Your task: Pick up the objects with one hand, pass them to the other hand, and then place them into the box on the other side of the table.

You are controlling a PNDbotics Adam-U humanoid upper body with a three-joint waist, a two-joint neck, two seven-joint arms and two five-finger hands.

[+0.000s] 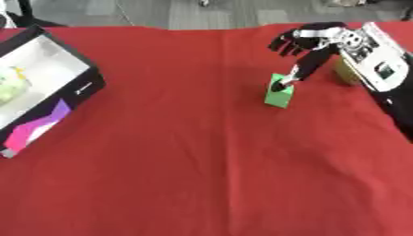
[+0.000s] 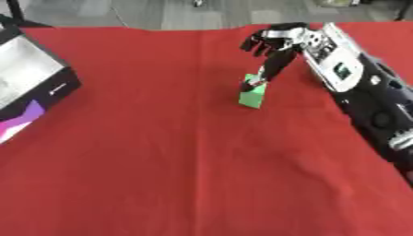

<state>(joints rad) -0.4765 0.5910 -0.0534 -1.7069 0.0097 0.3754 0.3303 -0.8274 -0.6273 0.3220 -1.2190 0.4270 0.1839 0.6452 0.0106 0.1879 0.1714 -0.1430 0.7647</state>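
Observation:
A small green block (image 1: pixel 279 95) stands on the red tablecloth, right of centre. My right hand (image 1: pixel 316 42) comes in from the upper right and hovers just above and behind it. Its fingers are spread and only slightly bent, and the thumb (image 1: pixel 292 73) reaches down so that its tip hovers above the block. Nothing is closed around the block. A black box (image 1: pixel 84 81) with a white inside lies at the left edge, holding a pale green and yellow object (image 1: pixel 8 84). My left hand shows in neither view.
A yellowish object (image 1: pixel 347 73) sits half hidden behind my right forearm (image 1: pixel 379 64). The red cloth (image 1: pixel 185 156) covers the whole table between the block and the box. Grey floor lies past the far edge.

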